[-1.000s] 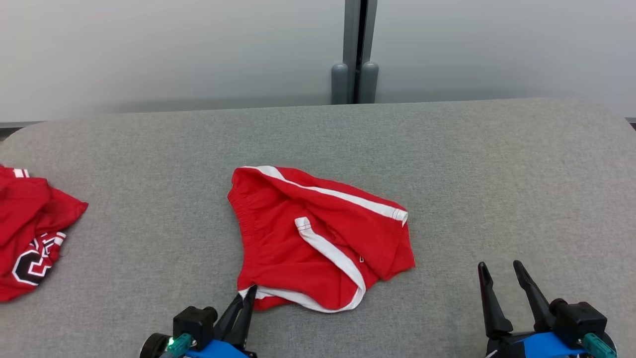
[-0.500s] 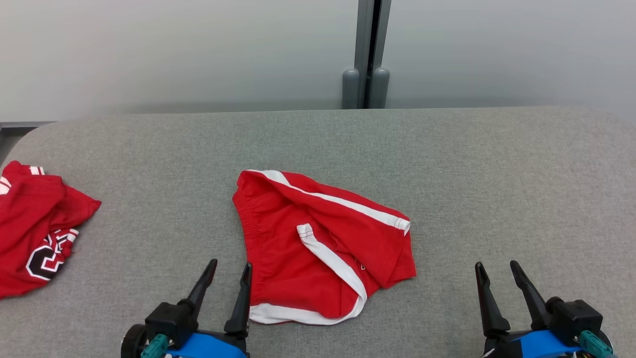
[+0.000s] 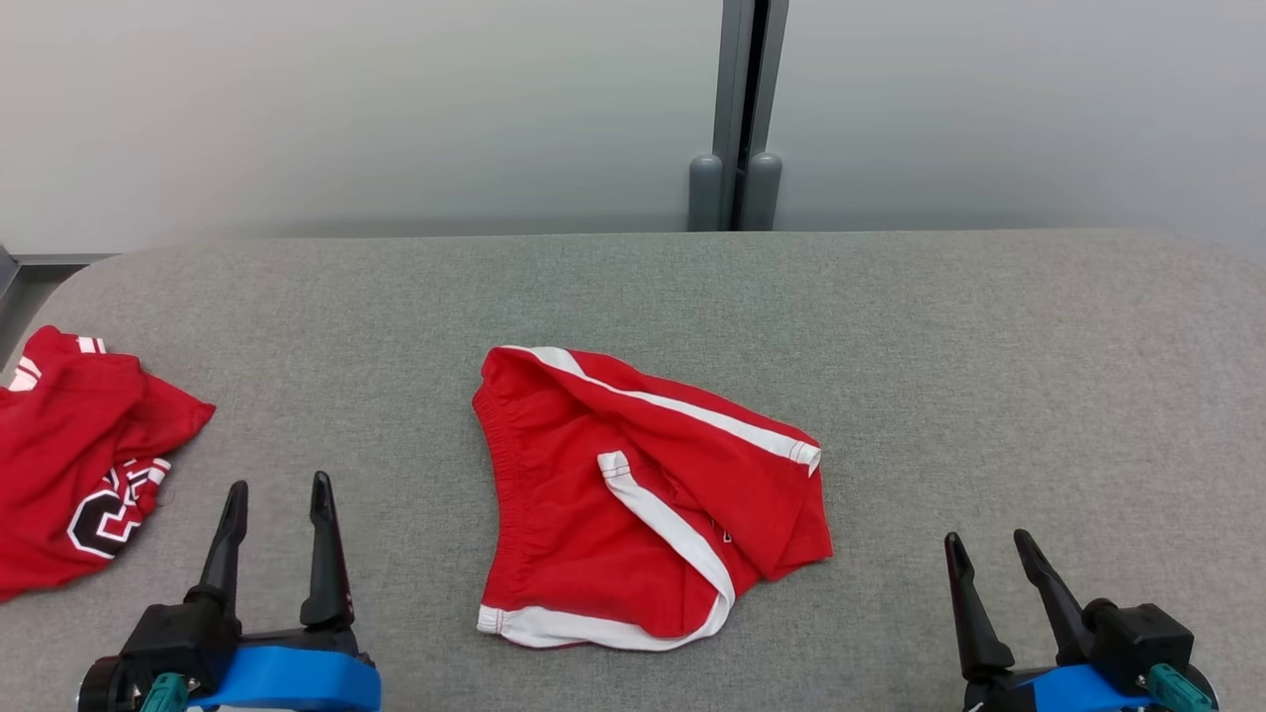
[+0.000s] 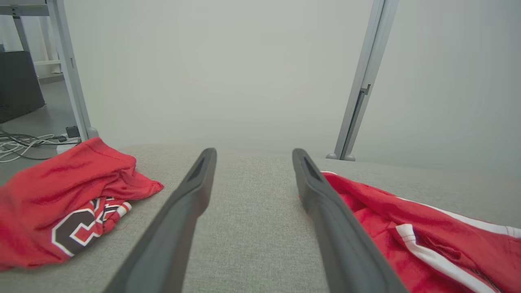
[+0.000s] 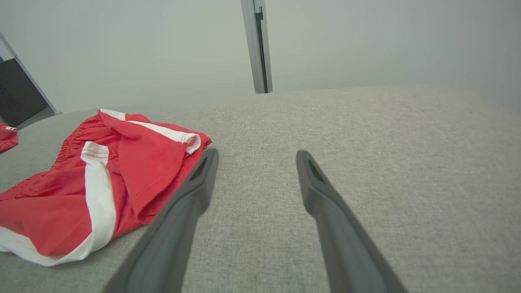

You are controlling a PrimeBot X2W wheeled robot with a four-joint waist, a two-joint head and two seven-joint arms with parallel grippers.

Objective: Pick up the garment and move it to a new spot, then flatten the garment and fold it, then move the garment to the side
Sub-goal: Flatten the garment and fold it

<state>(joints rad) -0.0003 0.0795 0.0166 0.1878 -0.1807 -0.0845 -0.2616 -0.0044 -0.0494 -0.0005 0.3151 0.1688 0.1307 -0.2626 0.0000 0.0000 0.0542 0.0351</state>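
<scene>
Flattening looks like our step now: the red shorts (image 3: 633, 504) lie rumpled in the middle of the table (image 3: 989, 346), one leg flopped over. Left gripper (image 3: 279, 483) at their 9 o'clock, right gripper (image 3: 986, 537) at 3, both spread wide, empty. We'd pinch opposite hem corners and pull outward gently.

Tally, table area: 2 red garments, i.e. 1 pr shorts (image 3: 633, 514) w/ white trim and 1 jersey (image 3: 69, 465) w/ black-white lettering. 1 grey table (image 3: 989, 346). My grippers: 2, left gripper (image 3: 279, 483) and right gripper (image 3: 986, 538); 2 dark fingers (image 3: 321, 554) ea, 4 total. Bkgd: 1 grey post (image 3: 749, 99), 2 rounded caps (image 3: 705, 188) at its base, 2 pale wall panels (image 3: 346, 99). Floor cables (image 4: 24, 144) in left wrist view: several, can't get a firm no.
</scene>
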